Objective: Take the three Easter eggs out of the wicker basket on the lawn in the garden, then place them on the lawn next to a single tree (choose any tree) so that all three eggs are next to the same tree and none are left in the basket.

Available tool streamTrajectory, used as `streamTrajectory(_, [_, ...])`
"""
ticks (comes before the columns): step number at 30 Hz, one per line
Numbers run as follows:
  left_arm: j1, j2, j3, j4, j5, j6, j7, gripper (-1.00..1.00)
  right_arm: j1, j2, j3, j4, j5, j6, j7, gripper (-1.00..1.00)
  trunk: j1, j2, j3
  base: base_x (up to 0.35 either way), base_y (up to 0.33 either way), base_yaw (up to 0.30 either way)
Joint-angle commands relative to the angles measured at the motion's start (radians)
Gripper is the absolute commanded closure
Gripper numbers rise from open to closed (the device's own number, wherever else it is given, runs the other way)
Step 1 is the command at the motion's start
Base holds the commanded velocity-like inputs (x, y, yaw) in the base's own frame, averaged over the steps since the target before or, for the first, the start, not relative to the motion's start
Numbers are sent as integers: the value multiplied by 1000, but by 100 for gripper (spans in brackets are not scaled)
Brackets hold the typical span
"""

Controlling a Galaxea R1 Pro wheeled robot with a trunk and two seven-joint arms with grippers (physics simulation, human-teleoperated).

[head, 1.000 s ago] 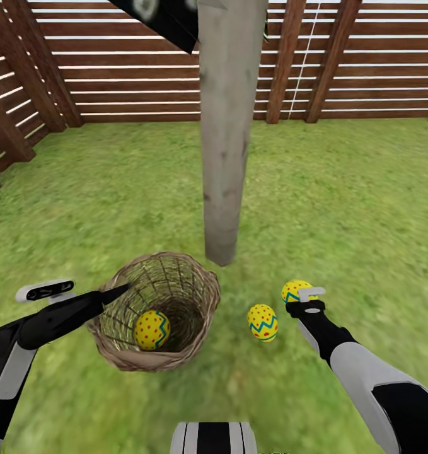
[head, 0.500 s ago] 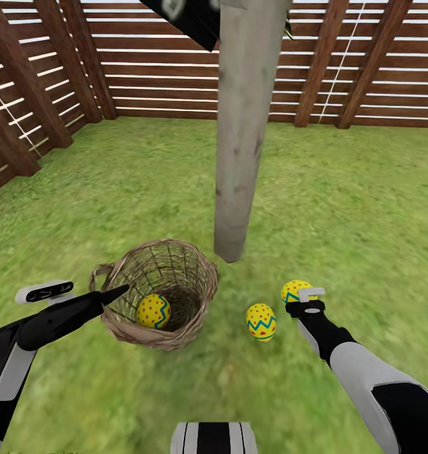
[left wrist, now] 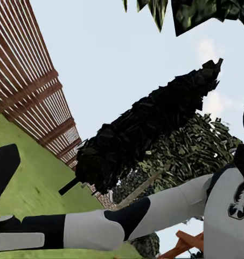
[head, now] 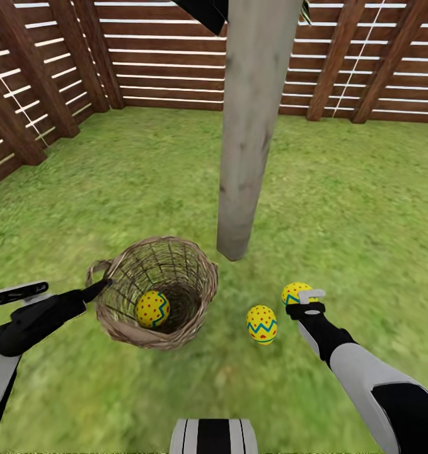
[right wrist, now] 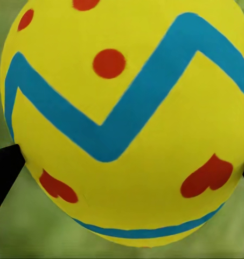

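one egg (head: 152,308) in basket (head: 152,292), one egg (head: 262,323) on lawn (head: 340,208), one in right gripper

The head view looks forward and down over the mottled green lawn (head: 358,202) toward the brown horizontal-slat wooden fence (head: 163,63). The left wrist view faces upward, taking in sky and that fence (left wrist: 33,97). The right wrist view sits right against a yellow egg with blue zigzag bands and red dots (right wrist: 127,124), also seen from the head (head: 294,291)

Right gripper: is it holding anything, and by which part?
The right gripper has an Easter egg between its fingers, gripped across the egg's sides, low over the lawn.
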Motion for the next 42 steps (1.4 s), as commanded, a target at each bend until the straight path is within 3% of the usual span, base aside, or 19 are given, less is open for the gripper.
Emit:
streamTrajectory(1, [11,1,43,-1,1,11,-3,-100,1,0,9,-1,0,9,-5,100,0,-1,-5,0,0,0])
streamTrajectory(4, [40,2,182,7,0,14,-3,-100,4,0,8,-1,0,9,-5,100,2,-1,-16,0,0,0])
streamTrajectory(6, [47,1,222,13,-5,14,-3,-100,7,0,8,-1,1,9,-5,100,2,-2,-24,0,0,0])
streamTrajectory(10, [60,0,269,27,-4,14,-3,-100,9,-1,8,-2,1,9,-12,100,4,-3,-39,0,0,0])
streamTrajectory(39, [60,-1,271,26,-1,17,-3,-100,11,-1,5,-8,-6,11,-14,100,17,-9,-152,0,0,0])
streamTrajectory(42, [60,-1,271,27,-1,19,-3,-100,11,0,5,-10,-5,10,-13,100,17,-9,-152,0,0,0])
